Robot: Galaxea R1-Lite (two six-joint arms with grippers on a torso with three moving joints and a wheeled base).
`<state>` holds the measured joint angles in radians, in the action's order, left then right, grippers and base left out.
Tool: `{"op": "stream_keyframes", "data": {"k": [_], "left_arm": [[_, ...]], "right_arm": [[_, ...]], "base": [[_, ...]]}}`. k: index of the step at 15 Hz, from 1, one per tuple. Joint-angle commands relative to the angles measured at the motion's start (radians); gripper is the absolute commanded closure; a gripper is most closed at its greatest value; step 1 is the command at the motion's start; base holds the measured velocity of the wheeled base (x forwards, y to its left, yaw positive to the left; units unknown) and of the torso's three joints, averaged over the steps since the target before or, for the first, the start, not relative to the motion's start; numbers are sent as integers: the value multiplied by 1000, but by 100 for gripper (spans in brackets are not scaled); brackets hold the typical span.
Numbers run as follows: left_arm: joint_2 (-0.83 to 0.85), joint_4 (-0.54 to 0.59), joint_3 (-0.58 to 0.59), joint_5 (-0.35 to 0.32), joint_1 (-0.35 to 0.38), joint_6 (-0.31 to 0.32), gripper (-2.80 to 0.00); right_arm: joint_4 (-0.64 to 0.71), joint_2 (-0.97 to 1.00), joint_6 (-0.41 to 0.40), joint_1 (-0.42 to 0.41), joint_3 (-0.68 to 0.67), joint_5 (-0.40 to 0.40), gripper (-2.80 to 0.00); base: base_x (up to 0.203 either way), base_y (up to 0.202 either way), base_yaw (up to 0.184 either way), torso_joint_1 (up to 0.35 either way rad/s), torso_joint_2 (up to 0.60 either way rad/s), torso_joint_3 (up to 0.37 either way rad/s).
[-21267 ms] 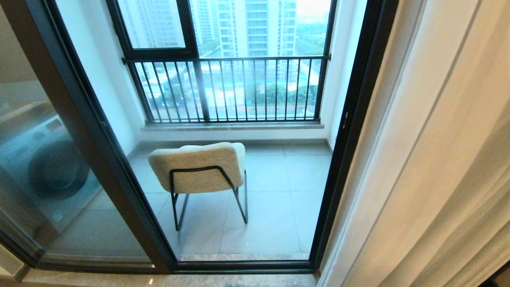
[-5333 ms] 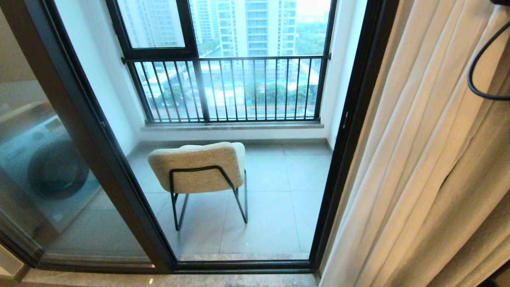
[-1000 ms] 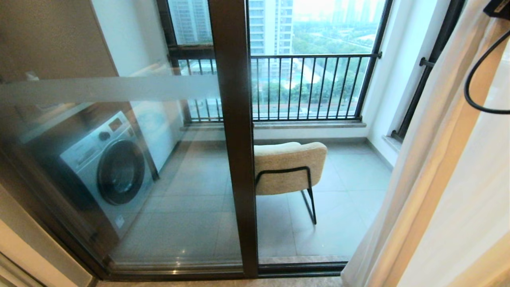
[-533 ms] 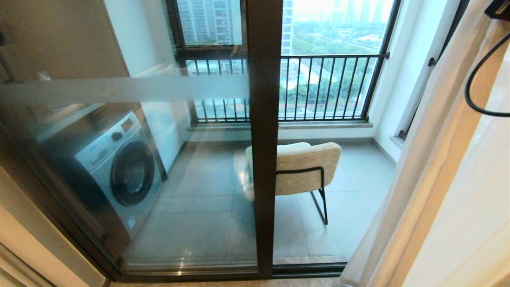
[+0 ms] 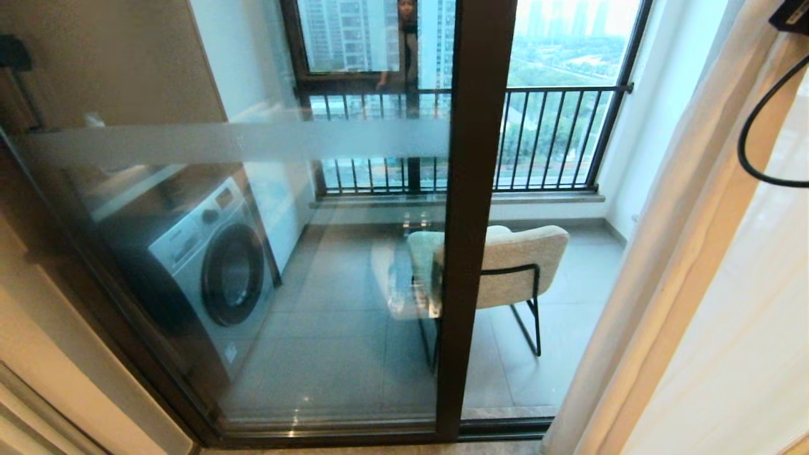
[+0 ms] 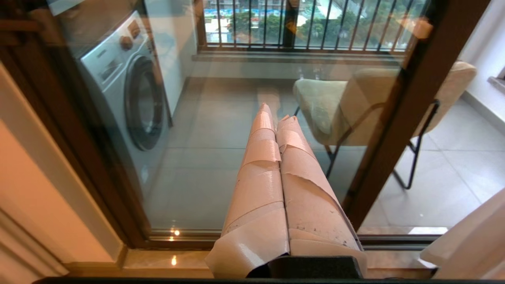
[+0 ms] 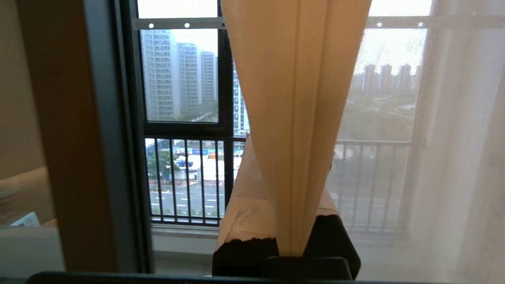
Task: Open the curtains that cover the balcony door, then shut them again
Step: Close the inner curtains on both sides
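Pulling the curtains (image 5: pixel 695 272) across the balcony door (image 5: pixel 474 221) by a single pinched fold is where this could fail, in my judgement: the right pincer (image 7: pixel 292 173) is clamped on one narrow pleat of the cream fabric, seen in its wrist view running up between the taped fingers (image 7: pixel 244 205), and if the panel drags on its track the thin weave could slide out of the grip, or the fold could be tugged at an angle and strain the hooks overhead, which are out of sight. A second risk is the black cable (image 5: pixel 749 139) looping beside the fabric at the right edge of the head view, which could catch a pleat if the arm travels. The curtains hang at the right side of the head view, gathered near the door's edge, so most of the glass is uncovered, with the washing machine (image 5: pixel 208 272) and the chair (image 5: pixel 505 265) visible behind it on the balcony. The right arm is held high and mostly outside the head view, only a dark corner showing at top right, its pincer pointing level toward the window. The left pincer (image 6: pixel 276 118) is empty, with its taped fingers pressed together, parked low and aimed at the lower glass of the door.
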<state>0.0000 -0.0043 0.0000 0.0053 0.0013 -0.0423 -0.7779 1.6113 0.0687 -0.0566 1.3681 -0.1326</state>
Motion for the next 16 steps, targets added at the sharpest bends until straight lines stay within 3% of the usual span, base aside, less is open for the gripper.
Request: {"op": "stream_keyframes", "data": {"k": [1,9,16], "left_arm": [[0,0,0,1,0,-1,0],[0,0,0,-1,0,-1,0],[0,0,0,-1,0,-2,0]], "right_arm": [[-3,4,0,1,-3,-1,0],[-3,5,0,1,-2,-1,0],[-3,7,2,0,-1,-1,0]], "base": [[0,187,0,2,2,2],[0,183,1,2,3,1],[0,12,1,0,0,0]]}}
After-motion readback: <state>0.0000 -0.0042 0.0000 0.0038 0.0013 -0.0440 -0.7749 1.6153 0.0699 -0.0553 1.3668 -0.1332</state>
